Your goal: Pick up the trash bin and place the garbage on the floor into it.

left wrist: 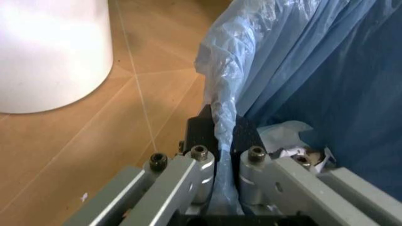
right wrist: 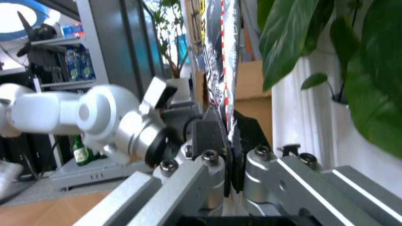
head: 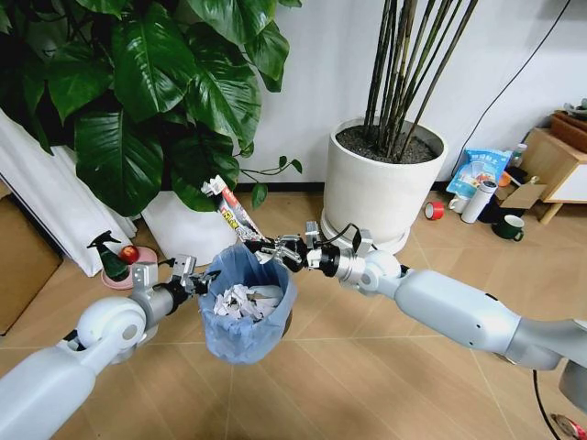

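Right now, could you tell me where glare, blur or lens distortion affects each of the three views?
Head view: wide-angle bending curves both arms, yet the trash bin reads sharply. Left wrist view: the white plant pot is blown out by glare, and the left gripper, shut on the blue bag, is sharp. Right wrist view: the bright window washes out, and the wrapper in the right gripper is blurred.

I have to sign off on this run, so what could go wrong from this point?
1. The left pincer holds the trash bin by the thin bag rim alone; the plastic might tear or slip, dropping the bin.
2. The long wrapper in the right pincer sticks up beyond the rim, so it could tip out onto the floor when released.
3. Paper wads already fill the bin high.
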Robot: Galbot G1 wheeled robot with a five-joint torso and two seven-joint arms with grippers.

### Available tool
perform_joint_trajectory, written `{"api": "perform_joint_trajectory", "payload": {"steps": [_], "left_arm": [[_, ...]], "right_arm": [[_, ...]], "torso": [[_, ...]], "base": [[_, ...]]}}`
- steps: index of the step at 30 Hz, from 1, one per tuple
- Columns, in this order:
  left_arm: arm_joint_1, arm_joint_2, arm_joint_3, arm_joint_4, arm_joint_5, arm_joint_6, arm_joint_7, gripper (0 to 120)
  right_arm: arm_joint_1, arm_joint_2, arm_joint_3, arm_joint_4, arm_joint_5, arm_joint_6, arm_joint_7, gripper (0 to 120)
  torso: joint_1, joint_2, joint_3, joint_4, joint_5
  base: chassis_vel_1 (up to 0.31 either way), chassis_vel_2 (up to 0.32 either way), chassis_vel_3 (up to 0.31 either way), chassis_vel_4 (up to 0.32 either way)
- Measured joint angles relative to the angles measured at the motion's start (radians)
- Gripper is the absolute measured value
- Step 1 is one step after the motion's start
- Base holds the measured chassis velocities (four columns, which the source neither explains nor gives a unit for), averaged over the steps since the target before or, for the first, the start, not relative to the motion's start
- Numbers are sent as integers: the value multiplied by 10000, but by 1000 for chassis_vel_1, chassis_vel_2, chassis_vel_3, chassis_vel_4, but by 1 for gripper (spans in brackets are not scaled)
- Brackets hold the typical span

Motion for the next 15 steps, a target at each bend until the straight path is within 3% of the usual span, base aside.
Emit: {"api": "perform_joint_trajectory", "payload": {"steps": [10, 12, 15], "left_arm": [[-205, 27, -42, 26, -111, 5, 11, 0], [-205, 40, -59, 27, -112, 5, 16, 0], [-191, 83, -129, 28, -128, 5, 38, 0]], "right_arm": [[115, 76, -215, -217, -305, -13, 95, 0], [115, 62, -213, -218, -313, -25, 89, 3], [69, -12, -173, -189, -346, -76, 64, 19]], "torso": [[0, 0, 0, 2, 0], [0, 0, 0, 2, 0], [0, 0, 0, 2, -1]], "base": [[0, 0, 0, 0], [0, 0, 0, 0], [0, 0, 0, 0]]}}
